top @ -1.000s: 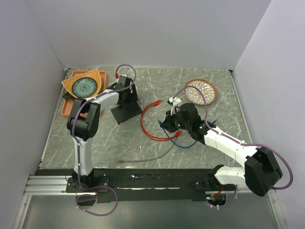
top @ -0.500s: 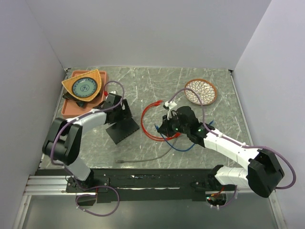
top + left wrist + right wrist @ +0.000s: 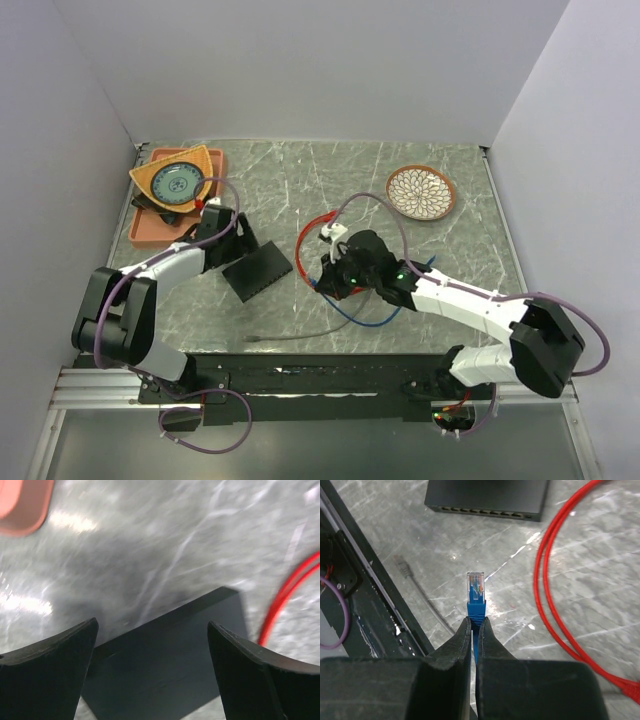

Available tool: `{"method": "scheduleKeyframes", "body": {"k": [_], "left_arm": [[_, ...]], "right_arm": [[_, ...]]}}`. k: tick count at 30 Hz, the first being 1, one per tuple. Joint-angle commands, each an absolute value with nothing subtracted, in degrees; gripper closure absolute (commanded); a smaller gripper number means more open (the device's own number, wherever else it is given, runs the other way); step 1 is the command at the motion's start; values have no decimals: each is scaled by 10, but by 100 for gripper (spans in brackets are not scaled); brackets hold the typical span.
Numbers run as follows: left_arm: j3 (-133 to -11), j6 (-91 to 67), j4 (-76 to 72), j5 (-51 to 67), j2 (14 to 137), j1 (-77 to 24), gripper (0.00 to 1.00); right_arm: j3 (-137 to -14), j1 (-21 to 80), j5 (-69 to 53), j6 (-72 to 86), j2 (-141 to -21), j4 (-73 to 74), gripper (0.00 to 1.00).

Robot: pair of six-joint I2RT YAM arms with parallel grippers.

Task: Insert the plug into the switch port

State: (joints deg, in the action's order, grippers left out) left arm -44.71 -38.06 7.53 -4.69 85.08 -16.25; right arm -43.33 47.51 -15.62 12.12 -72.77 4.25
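Observation:
The switch point(image 3: 257, 270) is a flat black box lying on the marble table. Its row of ports point(image 3: 485, 512) faces my right gripper in the right wrist view. My right gripper point(image 3: 476, 622) is shut on the blue plug point(image 3: 475, 594), whose clear tip points toward the ports with a gap of bare table between. In the top view this gripper point(image 3: 323, 280) is just right of the switch. My left gripper point(image 3: 151, 625) is open, its fingers apart above the switch's top point(image 3: 165, 675). In the top view it point(image 3: 235, 248) is at the box's far left corner.
A red cable point(image 3: 304, 258) loops between the switch and my right arm, and shows in the right wrist view point(image 3: 555, 595). A grey cable point(image 3: 310, 332) with a plug point(image 3: 402, 568) lies near the front. An orange tray with dishes point(image 3: 160, 215) is back left. A patterned plate point(image 3: 421, 191) is back right.
The switch has moved nearer and now lies flat. My left arm has swung down and left with it. My right gripper has moved left toward the switch with the blue plug.

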Motion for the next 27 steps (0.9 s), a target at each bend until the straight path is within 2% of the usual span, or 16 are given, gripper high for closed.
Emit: {"method": "scheduleKeyframes", "body": {"k": [1,13,22,27], "left_arm": [[-421,-374,59,-25,824,-152,5],[-324,-413,29,31,757,-151,11],[-337,-404,48,13,722,-151,11],[-362,-388,49,61,750,-151,12]], "right_arm": [[-474,495,-149,120,-757,37,100],[-505,519,-147,130,-844,35,100],[-533,560,-99,107,-879,51,100],[-557,570,-78,105,-903,69,100]]}}
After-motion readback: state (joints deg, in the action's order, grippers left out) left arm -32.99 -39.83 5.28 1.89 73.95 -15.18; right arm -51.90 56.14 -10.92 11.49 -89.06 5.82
